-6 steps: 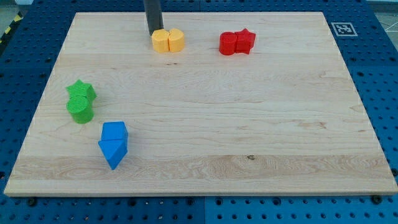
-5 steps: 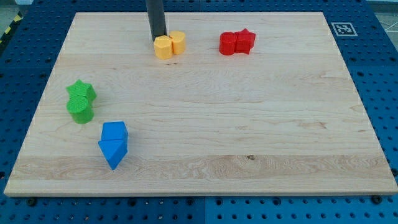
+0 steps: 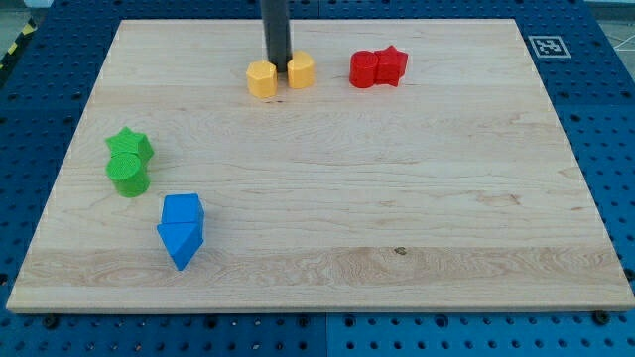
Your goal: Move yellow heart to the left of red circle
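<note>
Two yellow blocks lie near the view's top. The right one (image 3: 301, 71) looks like the heart, and the left one (image 3: 262, 79) looks like a hexagon; their shapes are hard to make out. My tip (image 3: 277, 61) stands in the gap between them, at their upper side, touching or nearly touching both. The red circle (image 3: 364, 69) lies to the right of the yellow heart with a gap between them. A red star (image 3: 392, 65) touches the circle's right side.
A green star (image 3: 130, 145) and a green circle (image 3: 128, 175) sit together at the view's left. A blue cube (image 3: 184, 211) and a blue triangle (image 3: 179, 244) sit below them. A marker tag (image 3: 548, 46) is beyond the board's top right corner.
My tip has moved right, wedging between the two yellow blocks. The right yellow block slid right toward the red circle; the left one shifted slightly down.
</note>
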{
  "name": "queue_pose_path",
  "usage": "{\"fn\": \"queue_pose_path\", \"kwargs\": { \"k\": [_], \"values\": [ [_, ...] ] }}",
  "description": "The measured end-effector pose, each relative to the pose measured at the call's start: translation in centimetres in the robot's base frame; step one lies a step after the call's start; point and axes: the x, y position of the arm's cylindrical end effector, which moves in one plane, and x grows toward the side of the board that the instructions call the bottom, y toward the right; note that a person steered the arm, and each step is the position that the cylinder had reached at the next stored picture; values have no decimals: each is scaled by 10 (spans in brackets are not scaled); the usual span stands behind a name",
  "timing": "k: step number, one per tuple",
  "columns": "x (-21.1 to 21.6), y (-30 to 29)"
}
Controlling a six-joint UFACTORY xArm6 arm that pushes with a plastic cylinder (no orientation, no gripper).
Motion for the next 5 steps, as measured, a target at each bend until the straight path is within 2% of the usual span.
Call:
{"fn": "queue_pose_path", "kwargs": {
  "k": [5],
  "values": [
    [47, 13]
  ]
}}
